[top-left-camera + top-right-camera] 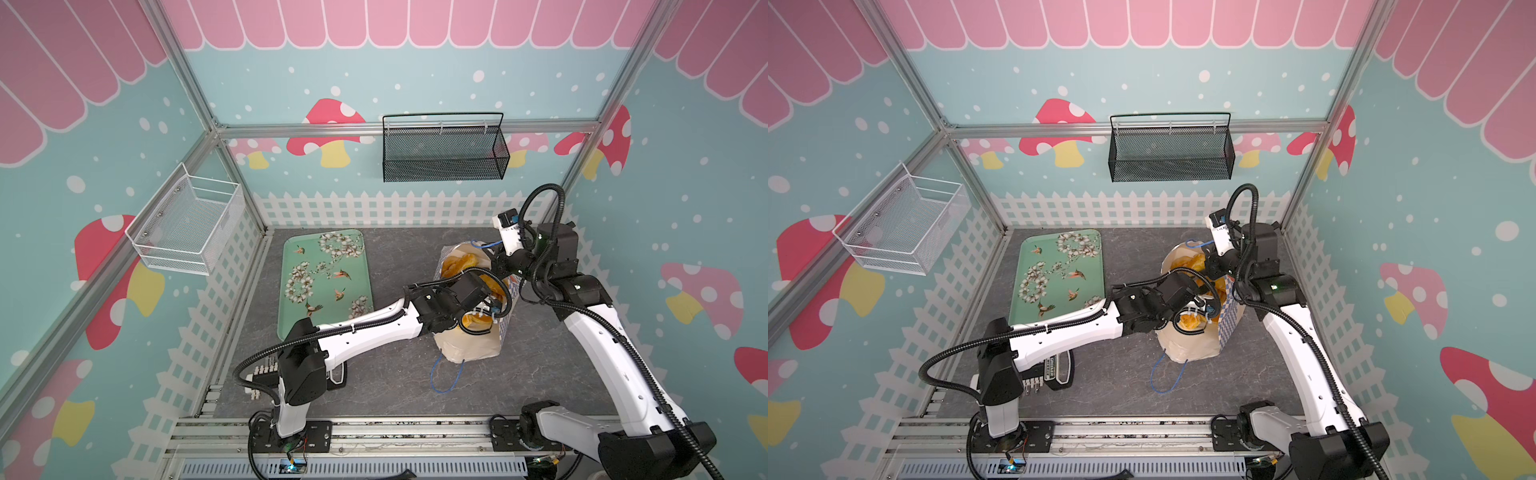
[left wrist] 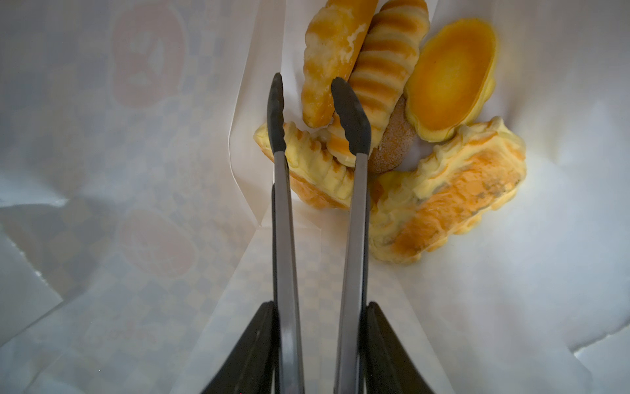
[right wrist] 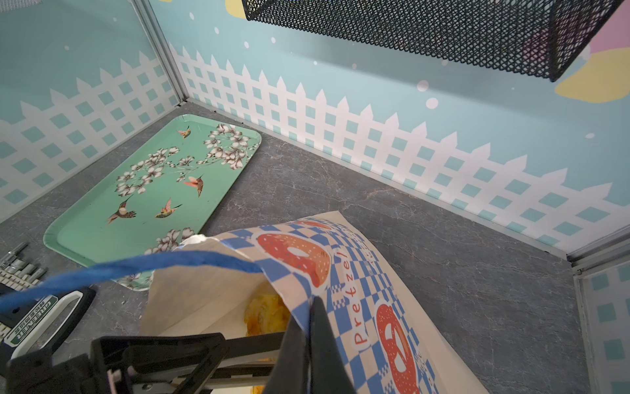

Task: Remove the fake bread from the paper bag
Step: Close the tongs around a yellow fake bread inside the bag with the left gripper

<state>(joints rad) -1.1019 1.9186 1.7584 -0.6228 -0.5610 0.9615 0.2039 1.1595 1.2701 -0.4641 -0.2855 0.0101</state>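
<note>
While the left gripper [image 2: 320,348] squeezes the tongs [image 2: 354,204] deep inside the paper bag [image 1: 469,349], right of centre in both top views, their tips gape over the fake bread [image 2: 453,191] heaped at its bottom. Right gripper [image 3: 308,334] pinches the bag's checkered rim tight.

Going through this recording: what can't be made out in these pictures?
Bread count: in the left wrist view the fake bread lies piled in the paper bag; a brown piece is mostly buried, and two loaves are cut by the frame edge.
Whether the tongs touch a loaf: that view cannot settle it.
The left gripper in both top views: hidden behind its own wrist.
Right wrist view: the bag wall hides nearly all bread.
</note>
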